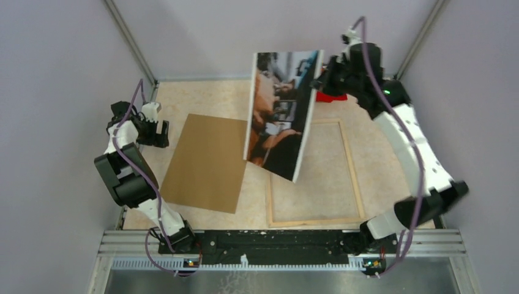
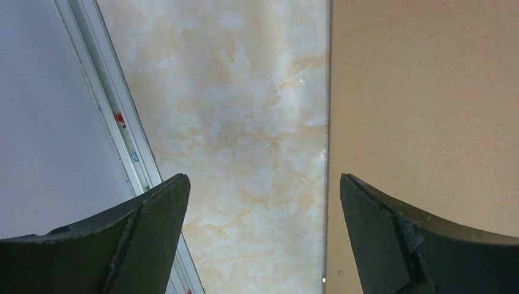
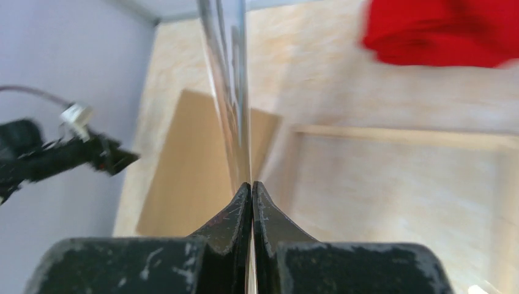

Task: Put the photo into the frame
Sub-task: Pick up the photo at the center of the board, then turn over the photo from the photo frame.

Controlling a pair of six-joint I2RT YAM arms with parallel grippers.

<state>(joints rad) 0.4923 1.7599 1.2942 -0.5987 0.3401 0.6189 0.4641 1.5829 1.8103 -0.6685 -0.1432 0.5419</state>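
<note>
The photo [image 1: 280, 111], a dark print with grey, blue and orange-brown tones, hangs tilted in the air above the table's middle. My right gripper [image 1: 319, 82] is shut on its upper right edge. In the right wrist view the photo [image 3: 229, 92] shows edge-on, running up from my closed gripper [image 3: 251, 187]. The frame [image 1: 352, 160] lies flat on the table at the right, its light wood back up, partly under the photo. It also shows in the right wrist view [image 3: 398, 136]. My left gripper [image 1: 160, 132] is open and empty at the far left; in its wrist view it [image 2: 263, 184] hovers over the table.
A plain brown backing board [image 1: 207, 162] lies flat left of the frame; its edge shows in the left wrist view [image 2: 428, 110]. A red object [image 1: 331, 96] lies at the back right, behind the right gripper. Metal rails [image 2: 116, 116] and grey walls bound the table.
</note>
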